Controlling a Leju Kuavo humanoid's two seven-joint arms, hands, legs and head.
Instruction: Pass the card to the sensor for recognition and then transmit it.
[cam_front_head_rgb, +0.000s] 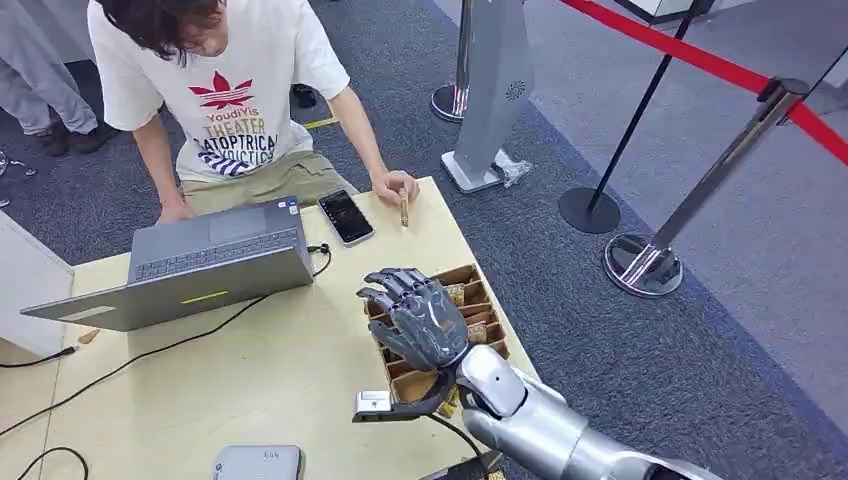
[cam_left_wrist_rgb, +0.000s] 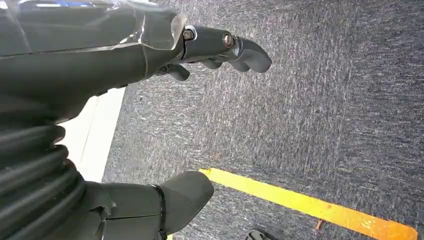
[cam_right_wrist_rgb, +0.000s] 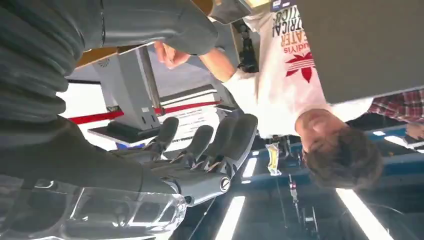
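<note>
The place looked like an exhibition hall or a demonstration floor. Dark grey carpet (cam_front_head_rgb: 620, 330) covered the ground, and chrome stanchions (cam_front_head_rgb: 655, 255) carrying a red barrier belt (cam_front_head_rgb: 700, 62) fenced off the area at about two o'clock. A tall grey kiosk stand (cam_front_head_rgb: 490, 95) rose from the carpet at one o'clock. A pale wooden counter (cam_front_head_rgb: 270, 370) served as a makeshift workstation, with an open laptop (cam_front_head_rgb: 190, 262) at ten o'clock, a phone (cam_front_head_rgb: 345, 216) beside it, and trailing black cables (cam_front_head_rgb: 130, 360). A yellow tape line (cam_left_wrist_rgb: 310, 206) marked the carpet, and long ceiling strip lights (cam_right_wrist_rgb: 232, 215) shone overhead.
</note>
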